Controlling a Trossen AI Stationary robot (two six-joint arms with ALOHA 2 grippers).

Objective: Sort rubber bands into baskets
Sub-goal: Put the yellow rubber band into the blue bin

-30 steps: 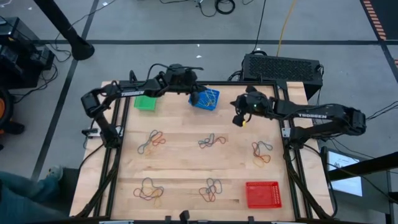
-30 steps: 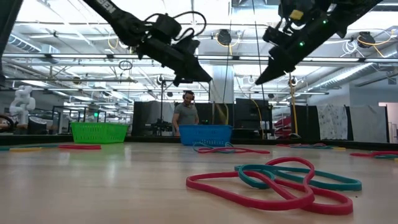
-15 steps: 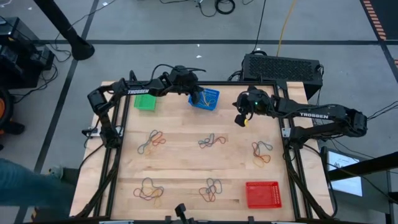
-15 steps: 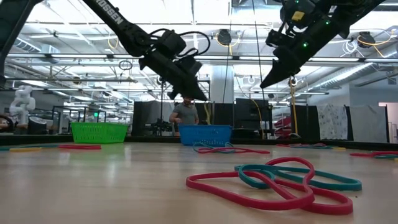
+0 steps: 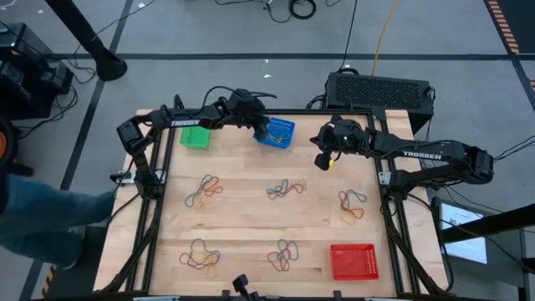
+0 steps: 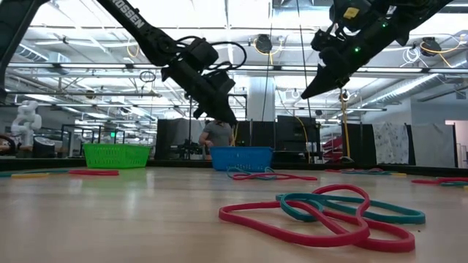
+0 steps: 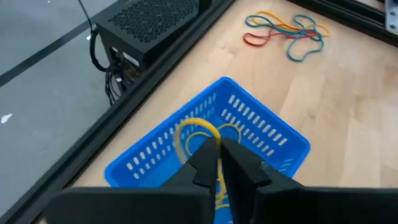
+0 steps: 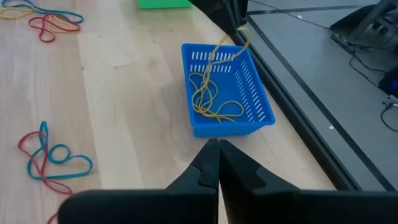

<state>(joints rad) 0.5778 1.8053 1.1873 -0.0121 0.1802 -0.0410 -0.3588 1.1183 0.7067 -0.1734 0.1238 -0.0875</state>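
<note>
Black vented metal box [image 5: 380, 89] just off the far edge of the pale wooden desk [image 5: 251, 213], with black cables [image 7: 112, 78] hanging at its side. Grey floor around. Person in a grey shirt [image 6: 216, 135] standing far back in the room.

You get bright, even light from ceiling strips [image 6: 241, 44] glaring in the low view; shadows on the surface [image 5: 251, 213] stay soft, and the nearest rubber bands [image 6: 322, 212] look slightly blurred.
</note>
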